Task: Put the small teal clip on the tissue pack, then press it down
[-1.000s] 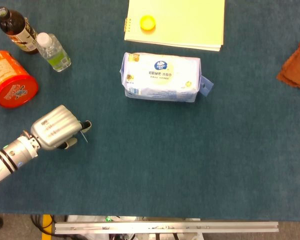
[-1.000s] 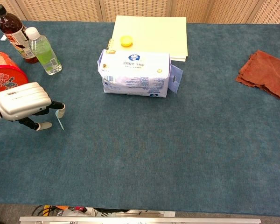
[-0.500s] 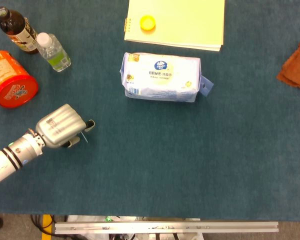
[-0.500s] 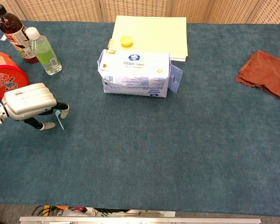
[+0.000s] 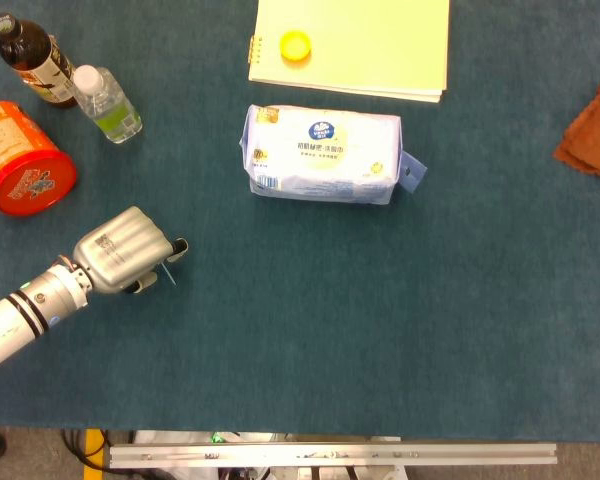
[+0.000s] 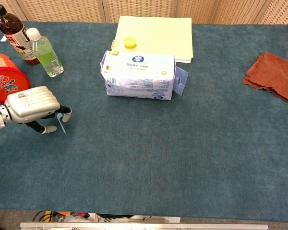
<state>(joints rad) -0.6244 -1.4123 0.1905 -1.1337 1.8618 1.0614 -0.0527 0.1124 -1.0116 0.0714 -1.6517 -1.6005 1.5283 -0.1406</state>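
Note:
The small teal clip (image 5: 168, 272) (image 6: 62, 123) shows as a thin sliver at the fingertips of my left hand (image 5: 120, 250) (image 6: 31, 104), low over the table at the left. The hand's fingers are curled and stand apart around the clip's upper end; its lower end points down at the cloth. The tissue pack (image 5: 322, 153) (image 6: 140, 74), white and blue, lies flat at the table's middle back, well to the right of and beyond the hand. Its top is bare. My right hand is not in either view.
A red canister (image 5: 22, 160), a clear bottle with green liquid (image 5: 107, 102) and a dark bottle (image 5: 32, 58) stand behind the left hand. A yellow notebook (image 5: 360, 45) with a yellow cap (image 5: 296, 44) lies behind the pack. A rust cloth (image 6: 272, 75) is at the right.
My left hand has shifted slightly to the right over the past second. The clip's tip stays at nearly the same spot. The tissue pack has not moved.

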